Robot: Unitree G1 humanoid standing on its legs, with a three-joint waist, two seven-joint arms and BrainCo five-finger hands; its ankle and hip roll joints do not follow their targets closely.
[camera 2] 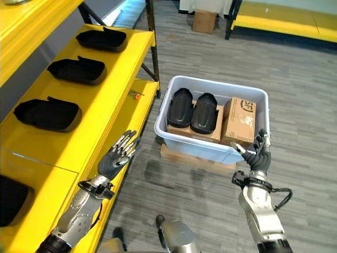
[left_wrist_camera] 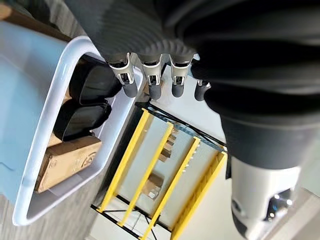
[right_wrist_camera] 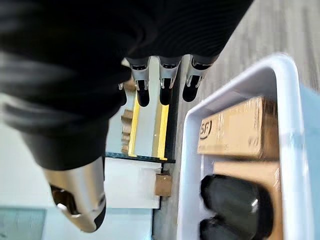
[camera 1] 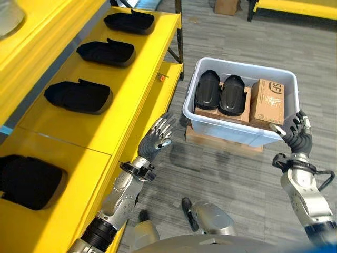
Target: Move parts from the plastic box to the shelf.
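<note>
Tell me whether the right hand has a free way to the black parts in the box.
Probably yes: the right hand is open at the box rim, and the black parts lie uncovered on top.

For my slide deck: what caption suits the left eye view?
Both open hands, left hand and right hand, flank the plastic box holding black parts.

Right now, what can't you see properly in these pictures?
- Under the two black parts in the plastic box: hidden by them and the cardboard boxes, both eye views.
- Nearest black part on the shelf: cut off by the left eye view's edge.
</note>
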